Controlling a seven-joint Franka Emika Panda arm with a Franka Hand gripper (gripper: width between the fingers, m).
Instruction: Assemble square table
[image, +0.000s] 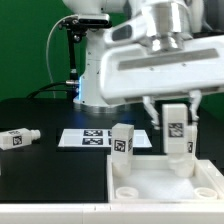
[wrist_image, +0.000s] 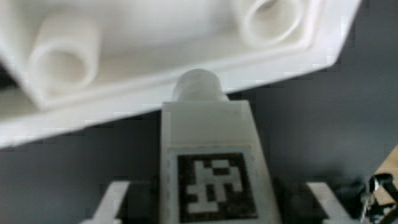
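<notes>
You'll find the leg (wrist_image: 210, 130) clamped in the gripper (image: 173, 120) is matt white plastic with a flat, shine-free black-and-white printed tag, and the square panel (image: 150, 188) directly under the gripper is the same white plastic, smooth, with a soft sheen around its rim and holes. The black tabletop (image: 45, 165) beneath the gripper looks matt and dull, though you cannot tell its material, and the marker board (image: 90, 137) lying beyond the gripper reads as thin matt white sheet. Above the gripper, the arm casing (image: 150, 62) looks like smooth, glossy white plastic.
</notes>
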